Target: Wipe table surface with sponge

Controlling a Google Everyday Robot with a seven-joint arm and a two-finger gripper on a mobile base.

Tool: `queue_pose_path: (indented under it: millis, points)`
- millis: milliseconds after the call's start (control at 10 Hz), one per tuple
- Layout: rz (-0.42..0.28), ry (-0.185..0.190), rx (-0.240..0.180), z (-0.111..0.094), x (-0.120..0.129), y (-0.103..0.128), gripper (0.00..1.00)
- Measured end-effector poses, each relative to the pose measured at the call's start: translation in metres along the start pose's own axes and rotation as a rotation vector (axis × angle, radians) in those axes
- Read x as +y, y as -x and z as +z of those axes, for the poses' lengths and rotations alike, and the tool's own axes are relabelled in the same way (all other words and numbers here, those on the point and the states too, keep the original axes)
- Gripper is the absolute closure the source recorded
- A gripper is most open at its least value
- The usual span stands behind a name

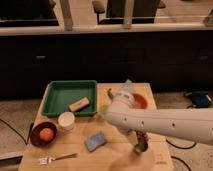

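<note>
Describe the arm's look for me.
The arm is a smooth, white, rounded tube with small dark dots along its side and a bulbous joint. Its hand, darker, shows only partly beneath it, over the light wooden tabletop, near its front edge.

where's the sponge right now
In the camera view the blue sponge lies flat on the table surface, front middle, between the fork and the metal cup; the gripper hangs right of it, by that cup.

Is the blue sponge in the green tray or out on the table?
Out: the sponge lies flat on the table surface, outside the green tray; the pincer hangs off to one side, not touching it.
</note>
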Motion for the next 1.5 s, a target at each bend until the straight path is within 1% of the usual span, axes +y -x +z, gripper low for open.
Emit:
queue_pose_path:
  millis: [200,400,600,800,1100,1500]
  points:
    - [-0.038,-0.004,-0.014,0.007,-0.009,0.017,0.2]
    - [-0.064,-0.006,-0.021,0.013,-0.012,0.025,0.2]
    - [-0.098,-0.011,-0.032,0.023,-0.018,0.034,0.2]
    - [-0.137,-0.017,-0.039,0.03,-0.026,0.047,0.2]
    - [-0.176,-0.025,-0.049,0.038,-0.032,0.053,0.2]
    - [-0.207,-0.042,-0.069,0.051,-0.041,0.066,0.2]
